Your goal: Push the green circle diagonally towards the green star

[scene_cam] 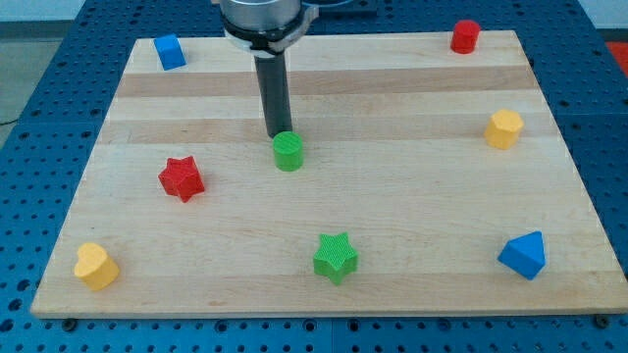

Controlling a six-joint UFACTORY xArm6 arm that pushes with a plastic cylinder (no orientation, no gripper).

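Observation:
The green circle [288,152] is a short round block near the middle of the wooden board [412,196]. The green star [336,257] lies below it and a little to the view's right, near the board's bottom edge. My tip [277,134] is the lower end of the dark rod, just above and slightly to the view's left of the green circle, touching or nearly touching its top-left side.
A red star [182,178] lies left of the circle. A yellow heart [95,266] sits bottom left, a blue triangle [523,255] bottom right, a yellow hexagon [503,128] right, a red cylinder [465,36] top right, a blue cube [170,51] top left.

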